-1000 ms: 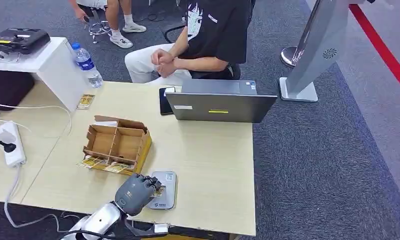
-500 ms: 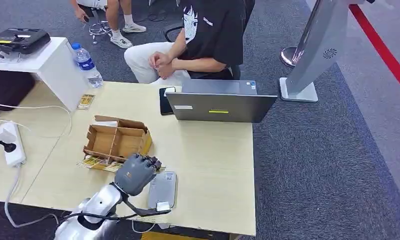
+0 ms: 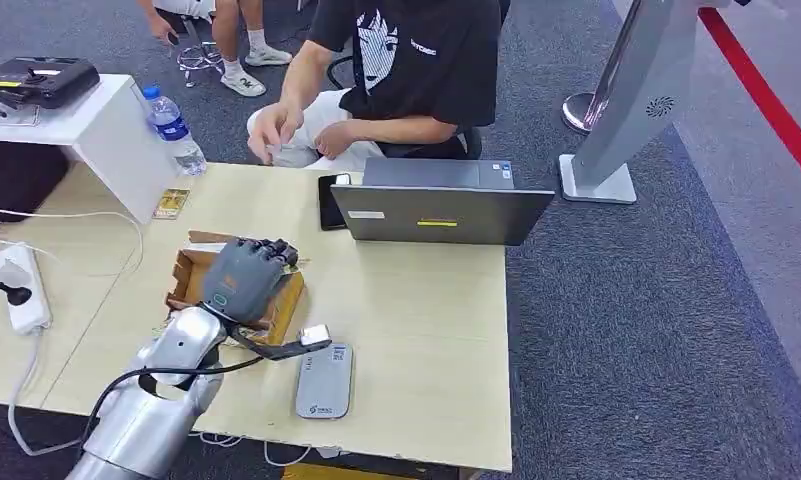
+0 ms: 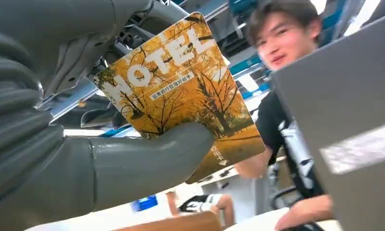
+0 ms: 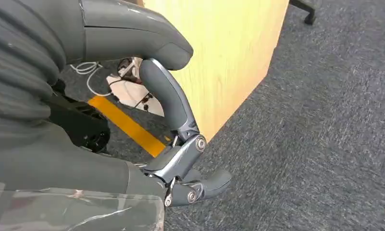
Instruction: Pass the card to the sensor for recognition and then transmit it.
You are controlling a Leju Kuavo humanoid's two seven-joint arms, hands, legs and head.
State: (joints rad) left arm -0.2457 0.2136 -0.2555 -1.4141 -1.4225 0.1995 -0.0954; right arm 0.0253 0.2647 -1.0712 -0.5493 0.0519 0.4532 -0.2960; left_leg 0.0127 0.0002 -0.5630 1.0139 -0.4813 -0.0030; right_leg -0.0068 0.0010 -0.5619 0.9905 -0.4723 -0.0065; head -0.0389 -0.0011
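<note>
Even, bright overhead room light; soft shadows beside the laptop [image 3: 442, 203]. Left wrist view: card [image 4: 180, 91] sharp, person behind it blurred, ceiling lights blown out.

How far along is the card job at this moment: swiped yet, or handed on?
Pickup looks done: the left hand holds the HOTEL card, raised above the cardboard box, away from the grey sensor on the table. Whether the sensor read it cannot be told from this moment. Left: passing the card on; the seated person's hand is lifted, not yet taking it.
</note>
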